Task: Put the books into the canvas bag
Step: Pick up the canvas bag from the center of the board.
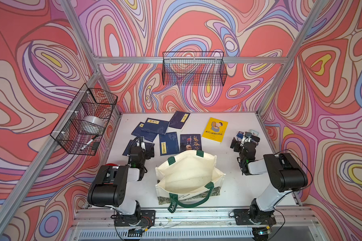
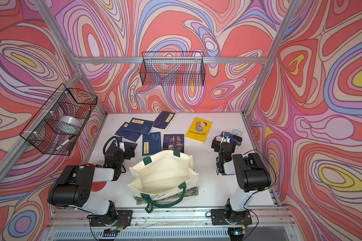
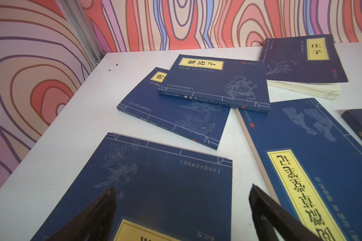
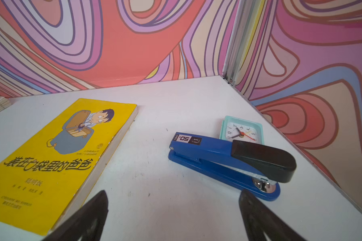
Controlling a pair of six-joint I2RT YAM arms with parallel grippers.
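- Books lie flat on the white table (image 1: pixel 234 187), all outside the canvas tote bag (image 1: pixel 188 167). The bag stands upright with its mouth wide open, between the two arms and near the front edge.
- Left gripper (image 3: pixel 182 188) has its fingers wide apart and holds nothing. It is over the nearest navy paperback (image 3: pixel 155 177); it does not touch the cover.
- Just beside lies a second navy paperback (image 3: pixel 313 146) with a long yellow label. Farther away an upper navy book (image 3: pixel 217 83) lies partly on a lower navy book (image 3: pixel 171 121), and a fifth navy book (image 3: pixel 297 62) lies near the back wall.
- Dark book with gold characters (image 1: pixel 191 141) is directly behind the bag, whose rim hides its near edge in both top views.
- Right gripper (image 4: pixel 173 192) is also spread and empty, over bare table between the yellow cartoon book (image 4: pixel 56 158) and the blue-and-black stapler (image 4: pixel 224 164).
- Small mint alarm clock (image 4: pixel 241 130) lies just behind the stapler.
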